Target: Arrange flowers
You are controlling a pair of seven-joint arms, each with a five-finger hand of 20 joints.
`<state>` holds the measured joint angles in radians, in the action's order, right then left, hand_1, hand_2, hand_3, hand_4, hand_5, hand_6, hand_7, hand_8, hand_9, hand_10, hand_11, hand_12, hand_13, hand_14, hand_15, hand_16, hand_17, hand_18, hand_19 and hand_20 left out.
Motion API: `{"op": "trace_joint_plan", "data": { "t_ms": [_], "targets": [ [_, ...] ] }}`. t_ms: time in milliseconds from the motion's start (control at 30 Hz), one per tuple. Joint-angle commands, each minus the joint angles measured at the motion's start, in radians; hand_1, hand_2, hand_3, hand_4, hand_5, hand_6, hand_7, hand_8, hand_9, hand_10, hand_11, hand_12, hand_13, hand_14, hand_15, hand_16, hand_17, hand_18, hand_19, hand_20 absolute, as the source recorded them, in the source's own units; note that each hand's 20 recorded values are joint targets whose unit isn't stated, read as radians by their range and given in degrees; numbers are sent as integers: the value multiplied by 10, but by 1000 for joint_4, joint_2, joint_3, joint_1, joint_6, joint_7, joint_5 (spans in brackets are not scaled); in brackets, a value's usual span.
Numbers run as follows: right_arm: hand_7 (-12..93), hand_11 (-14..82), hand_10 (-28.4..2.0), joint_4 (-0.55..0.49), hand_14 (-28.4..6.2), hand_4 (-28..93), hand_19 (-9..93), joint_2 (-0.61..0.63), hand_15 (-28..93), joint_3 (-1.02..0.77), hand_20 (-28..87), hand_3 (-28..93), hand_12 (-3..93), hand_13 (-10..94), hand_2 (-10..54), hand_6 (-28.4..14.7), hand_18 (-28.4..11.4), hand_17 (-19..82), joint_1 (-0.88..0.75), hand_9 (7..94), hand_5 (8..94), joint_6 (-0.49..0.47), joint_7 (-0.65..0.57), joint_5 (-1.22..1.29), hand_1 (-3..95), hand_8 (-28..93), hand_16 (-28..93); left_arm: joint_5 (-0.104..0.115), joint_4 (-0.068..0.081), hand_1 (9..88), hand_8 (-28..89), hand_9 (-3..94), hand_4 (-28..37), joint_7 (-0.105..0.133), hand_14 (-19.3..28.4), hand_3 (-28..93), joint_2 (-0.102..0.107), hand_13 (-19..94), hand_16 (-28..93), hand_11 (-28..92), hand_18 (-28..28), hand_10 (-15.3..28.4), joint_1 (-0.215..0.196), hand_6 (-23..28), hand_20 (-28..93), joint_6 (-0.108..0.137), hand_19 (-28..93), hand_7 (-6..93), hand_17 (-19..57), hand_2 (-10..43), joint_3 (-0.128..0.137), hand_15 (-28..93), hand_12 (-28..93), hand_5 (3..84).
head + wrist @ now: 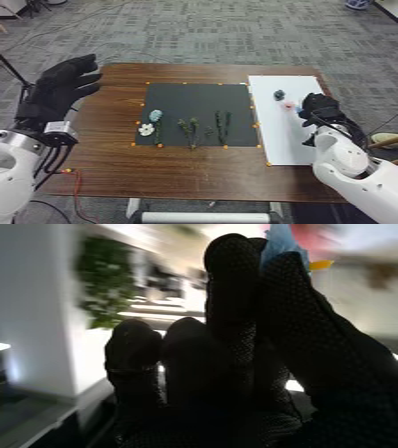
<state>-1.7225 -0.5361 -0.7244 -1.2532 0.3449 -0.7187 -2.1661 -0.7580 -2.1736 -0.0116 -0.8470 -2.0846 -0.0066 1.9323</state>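
Head view: the blue flower (299, 109) is at the right, by the white board's (286, 142) edge — pinched in the right hand (322, 107). The left hand (60, 87), fingers extended, hangs left. The pick-up seems just done — next, probably, carry the flower to the mat, then release.

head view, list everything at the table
table: one, brown, centre
mat: one, black, mid-table
sheet: one, white, table's right
flowers: two, white and pale blue, mat's left
stems: several, green, on mat
blooms: two, dark blue and pink, on sheet
held piece: one, light blue, right fingers
markers: several, orange, mat and sheet edges
cable: one, red, lower left
left hand: one, black, left of mat
right hand: one, black, over sheet
arms: two, white, bottom corners
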Motion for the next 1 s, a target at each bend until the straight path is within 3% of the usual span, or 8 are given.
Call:
{"op": "trace_joint_plan", "data": {
  "t_ms": [33,267,433,533,633,900,1000],
  "targets": [
    [353,181,-43,-66,-63,-265,931,-145,811,232,542,834,506,712,-95,23,-213,395,314,884,783,57,132,-21,486,1,340,0,-2,248,-99,204,-263,-4,137,695,15,117,-47,265,198,106,21,31,115,13,411,212,-97,-20,7,489,200,286],
    [342,176,-41,43,-63,-261,932,-307,812,514,549,833,503,712,-95,26,-213,394,574,888,794,52,214,-9,484,-7,345,1,22,248,-99,204,-263,-19,139,696,40,117,-48,266,198,105,98,32,115,2,412,212,-97,-20,-59,488,200,286],
    [348,181,-43,93,-63,-229,932,-389,813,699,550,845,510,711,-95,24,-213,393,702,889,798,38,208,-11,468,-3,349,1,22,248,-98,204,-264,-17,138,697,44,117,-48,266,198,106,104,32,115,8,412,211,-97,-20,-67,488,199,285],
    [352,185,-44,130,-62,-224,932,-434,813,794,551,846,513,711,-95,25,-212,391,769,889,798,36,198,-17,466,-5,350,2,30,248,-98,204,-265,-16,138,696,50,117,-48,265,198,105,119,32,115,13,412,211,-97,-19,-79,488,199,285],
    [356,189,-44,171,-62,-222,932,-476,815,899,553,846,517,709,-95,25,-212,390,842,886,797,44,191,-16,465,-10,351,1,24,248,-98,204,-264,-14,138,697,53,117,-48,265,197,106,113,31,115,12,411,212,-97,-19,-73,488,199,285],
    [363,194,-42,256,-63,-237,931,-541,817,949,555,843,516,706,-95,30,-211,388,846,880,796,19,157,-60,469,-27,352,2,26,248,-99,204,-265,-13,137,698,54,118,-47,264,198,106,123,31,115,11,411,213,-97,-20,-91,489,200,286],
    [360,195,-42,268,-63,-245,931,-551,818,990,555,842,515,706,-95,33,-210,387,871,879,796,34,129,-50,471,-31,352,0,22,248,-99,205,-264,-11,138,698,53,117,-48,265,198,106,116,31,115,5,412,214,-97,-20,-83,488,200,286]
  ]
}}
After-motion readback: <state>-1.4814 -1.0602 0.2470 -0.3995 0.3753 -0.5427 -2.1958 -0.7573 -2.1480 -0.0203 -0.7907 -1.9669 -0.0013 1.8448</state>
